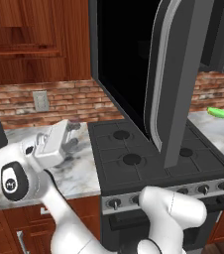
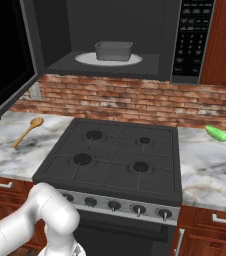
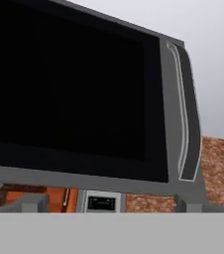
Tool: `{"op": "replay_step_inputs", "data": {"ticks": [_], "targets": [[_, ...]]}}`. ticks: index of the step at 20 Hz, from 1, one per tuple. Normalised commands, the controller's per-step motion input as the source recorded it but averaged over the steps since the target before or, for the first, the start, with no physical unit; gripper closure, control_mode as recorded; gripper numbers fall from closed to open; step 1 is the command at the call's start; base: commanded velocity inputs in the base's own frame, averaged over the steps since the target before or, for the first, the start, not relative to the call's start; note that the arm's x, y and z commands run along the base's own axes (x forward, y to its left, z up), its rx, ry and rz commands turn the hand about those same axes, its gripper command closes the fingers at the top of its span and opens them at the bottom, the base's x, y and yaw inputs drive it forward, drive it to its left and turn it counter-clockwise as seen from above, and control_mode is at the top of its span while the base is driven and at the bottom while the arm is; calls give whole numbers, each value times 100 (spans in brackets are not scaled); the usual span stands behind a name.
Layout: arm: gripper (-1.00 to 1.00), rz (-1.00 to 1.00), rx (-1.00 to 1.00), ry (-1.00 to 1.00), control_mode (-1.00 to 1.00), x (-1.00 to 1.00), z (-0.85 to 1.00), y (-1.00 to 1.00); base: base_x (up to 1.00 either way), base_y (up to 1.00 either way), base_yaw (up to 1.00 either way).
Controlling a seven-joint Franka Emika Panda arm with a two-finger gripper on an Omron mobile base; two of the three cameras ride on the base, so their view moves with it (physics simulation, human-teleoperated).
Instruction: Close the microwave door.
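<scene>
The microwave [image 2: 110, 35] hangs above the stove with its black cavity exposed; a grey dish [image 2: 113, 50] sits on the white plate inside. The microwave door [image 1: 121, 64] stands swung out toward me, black glass facing left, with the curved silver handle strip [image 1: 159, 74] along its free edge. The door also shows at the left edge of the right base view [image 2: 5, 60]. My gripper [image 1: 74, 136] hovers over the left counter, left of the door and apart from it, open and holding nothing. In the hand view the door's glass [image 3: 69, 84] and handle strip [image 3: 183, 114] loom close ahead, above the fingertips [image 3: 32, 202].
A dark gas stove [image 2: 115, 150] lies below the microwave. A wooden spoon [image 2: 27, 131] rests on the left marble counter and a green cucumber [image 2: 216, 133] on the right one. A brick wall with an outlet [image 1: 40, 100] runs behind. Reddish cabinets [image 1: 29, 34] hang at upper left.
</scene>
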Motion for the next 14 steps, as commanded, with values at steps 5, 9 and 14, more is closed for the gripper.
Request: {"op": "replay_step_inputs", "data": {"ticks": [5,9,14], "targets": [[-100,14,0,0,-100,54,5,-43,0,0,0],[-100,15,-4,7,-100,64,7,-44,0,0,0],[-100,10,-8,10,-100,46,20,-21,0,0,0]]}}
